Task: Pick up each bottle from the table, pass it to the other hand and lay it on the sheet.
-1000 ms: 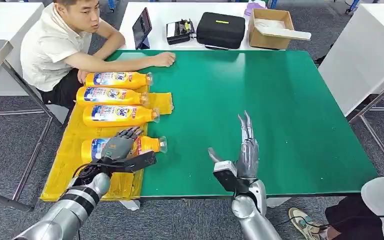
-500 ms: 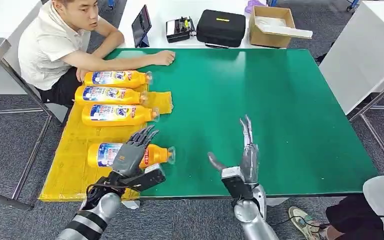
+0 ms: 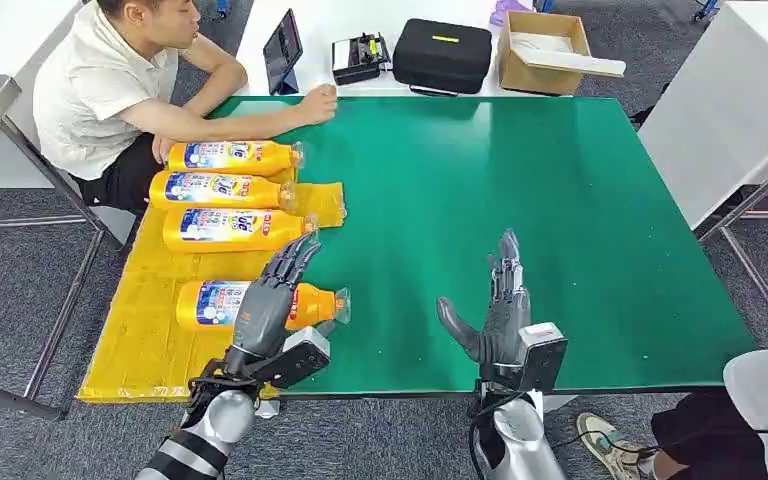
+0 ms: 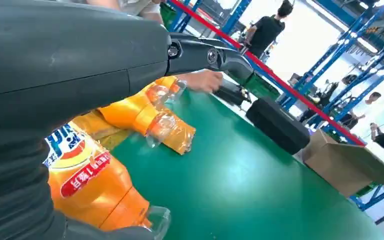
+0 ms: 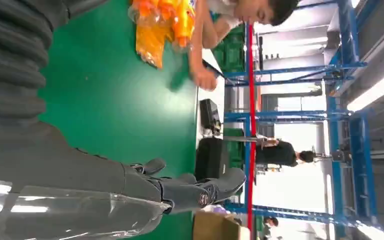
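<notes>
The yellow plastic bottle with blue label (image 3: 260,304) lies crosswise directly beneath the left hand (image 3: 268,301), on the yellow sheet (image 3: 135,335). Left fingers extended, gripping nothing. The right hand (image 3: 500,312), spread and empty, stands well apart toward the cap end.

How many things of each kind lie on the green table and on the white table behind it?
Yellow bottles: 4
Yellow sheet: 1
Black case: 1
Cardboard box: 1
Tablet: 1
Small black device: 1
Total: 9

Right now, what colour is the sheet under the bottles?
Yellow sheet, clearest in the head view.
</notes>
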Robot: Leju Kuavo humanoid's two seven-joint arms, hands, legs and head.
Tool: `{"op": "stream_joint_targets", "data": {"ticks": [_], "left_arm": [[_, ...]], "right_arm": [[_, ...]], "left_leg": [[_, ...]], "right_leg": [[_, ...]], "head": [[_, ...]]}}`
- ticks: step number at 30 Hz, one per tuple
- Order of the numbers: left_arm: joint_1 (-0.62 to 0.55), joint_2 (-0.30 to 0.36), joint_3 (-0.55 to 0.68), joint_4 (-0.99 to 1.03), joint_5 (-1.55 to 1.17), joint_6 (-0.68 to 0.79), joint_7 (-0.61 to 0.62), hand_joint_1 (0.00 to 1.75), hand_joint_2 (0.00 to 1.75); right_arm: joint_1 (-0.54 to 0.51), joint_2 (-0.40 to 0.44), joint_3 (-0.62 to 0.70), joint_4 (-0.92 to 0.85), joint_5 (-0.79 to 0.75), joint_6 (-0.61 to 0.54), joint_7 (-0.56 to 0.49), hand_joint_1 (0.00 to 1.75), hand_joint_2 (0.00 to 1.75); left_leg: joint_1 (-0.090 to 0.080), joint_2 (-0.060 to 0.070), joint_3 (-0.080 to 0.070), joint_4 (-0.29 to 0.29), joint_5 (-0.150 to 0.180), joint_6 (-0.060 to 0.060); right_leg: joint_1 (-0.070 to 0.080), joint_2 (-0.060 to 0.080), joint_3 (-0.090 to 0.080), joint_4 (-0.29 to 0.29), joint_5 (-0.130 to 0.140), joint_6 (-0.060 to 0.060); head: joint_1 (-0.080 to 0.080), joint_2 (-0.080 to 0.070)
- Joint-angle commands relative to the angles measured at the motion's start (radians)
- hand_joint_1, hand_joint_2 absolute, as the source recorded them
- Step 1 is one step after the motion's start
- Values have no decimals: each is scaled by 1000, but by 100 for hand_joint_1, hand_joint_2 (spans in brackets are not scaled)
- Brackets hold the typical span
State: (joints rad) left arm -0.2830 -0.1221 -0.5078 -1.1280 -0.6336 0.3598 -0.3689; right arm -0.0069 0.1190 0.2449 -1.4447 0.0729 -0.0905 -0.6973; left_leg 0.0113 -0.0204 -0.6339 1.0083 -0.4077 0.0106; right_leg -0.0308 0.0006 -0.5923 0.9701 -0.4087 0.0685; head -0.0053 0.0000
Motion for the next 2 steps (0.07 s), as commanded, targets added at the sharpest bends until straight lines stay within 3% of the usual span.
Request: {"op": "stream_joint_targets", "data": {"ticks": [1, 2], "left_arm": [[99, -33, 28, -163, 358, -117, -52, 0, 175], [133, -41, 38, -201, 442, -136, -48, 0, 175]], "right_arm": [[38, 80, -77, -67, -47, -106, 21, 0, 0], [53, 86, -65, -87, -5, -174, 34, 0, 0]], "left_leg": [[0, 2, 2, 0, -1, 0], [1, 3, 5, 1, -3, 0]], "right_leg": [[1, 0, 2, 0, -1, -3], [1, 1, 4, 0, -3, -4]], "head": [[0, 0], [0, 0]]}}
